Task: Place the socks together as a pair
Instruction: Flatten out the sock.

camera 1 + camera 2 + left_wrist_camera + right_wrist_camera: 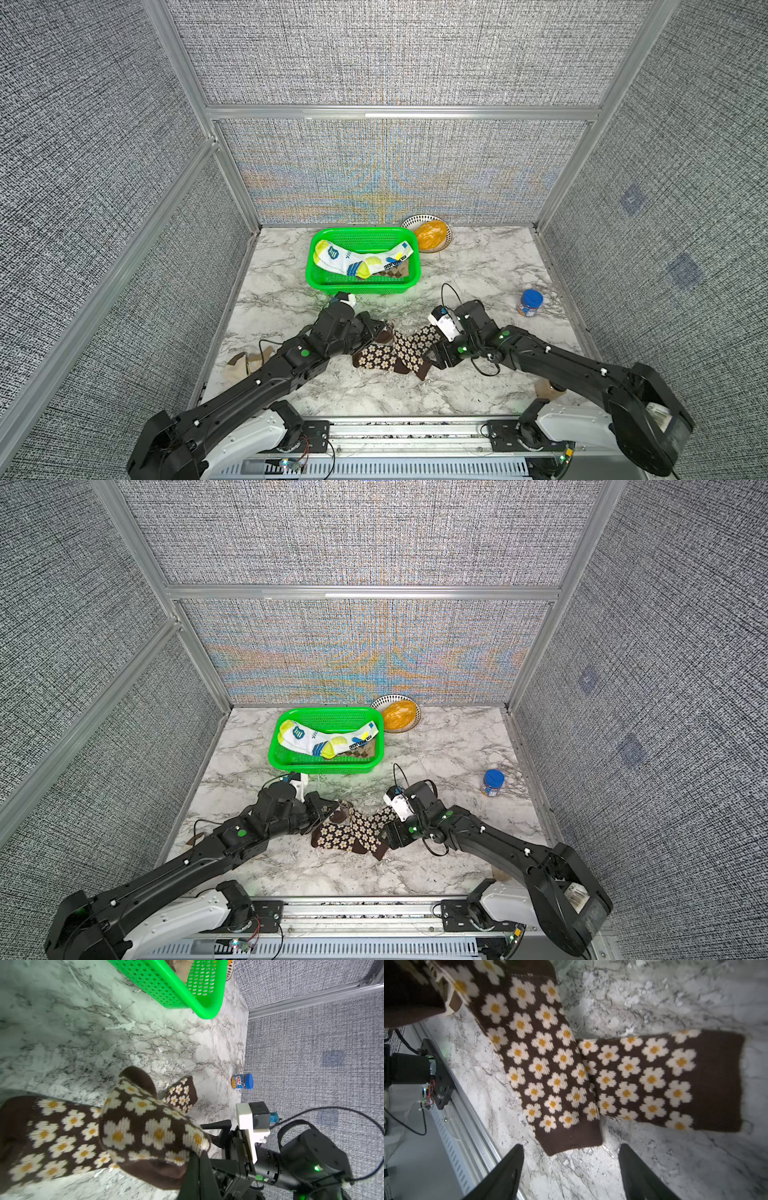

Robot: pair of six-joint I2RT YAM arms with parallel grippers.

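I am pinching one soft brown cream-flowered sock [542,1059] in my fully closed left tool [381,329]. It is crossing its matching flowered twin [652,1078] mid-tabletop [478,266]. My right tool [571,1146] is hovering wide open, empty, just short of the pinched sock's cuff. Judgement: pair touching, not yet laid flush.

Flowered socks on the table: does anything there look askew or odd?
Yes. The flowered socks lie crossed at an angle, not lined up as a pair. The left claw pinches one, bunching it up.
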